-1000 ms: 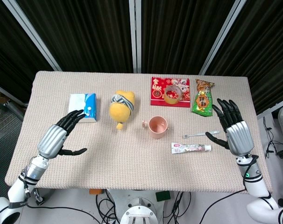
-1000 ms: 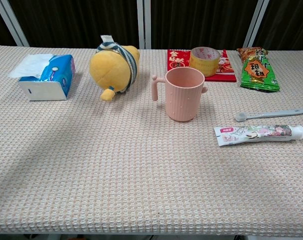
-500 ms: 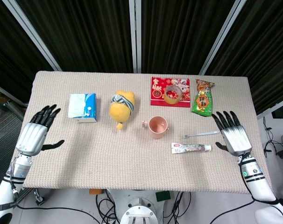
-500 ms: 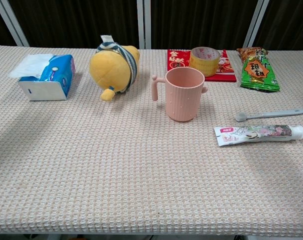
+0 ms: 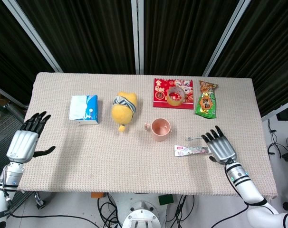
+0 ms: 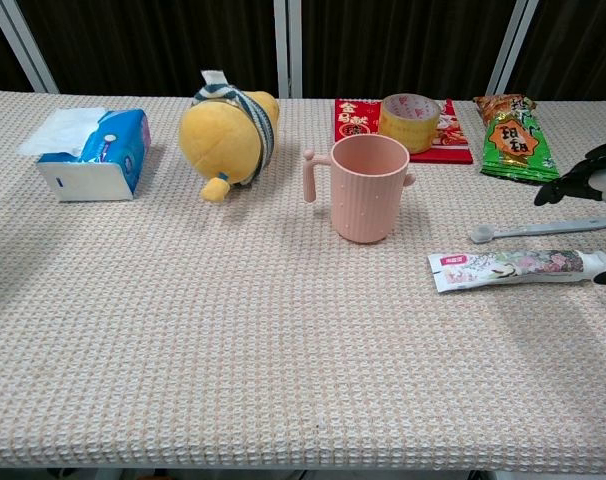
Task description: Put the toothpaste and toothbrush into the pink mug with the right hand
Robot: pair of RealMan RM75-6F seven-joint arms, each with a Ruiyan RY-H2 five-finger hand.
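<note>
A beige woven tabletop (image 5: 134, 161) stands before dark curtains. The left hand (image 5: 24, 142) hangs spread and empty over its left edge. The pink mug (image 6: 369, 186) stands upright, empty; right of it lie the toothbrush (image 6: 538, 229) and toothpaste (image 6: 518, 266), the right hand (image 5: 219, 147) spread over their ends.

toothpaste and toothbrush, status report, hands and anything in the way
Right hand open, over the cap end of the toothpaste. Left hand open, over the table edge. Toothbrush flat on the cloth, untouched. Pink mug upright, path clear.
</note>
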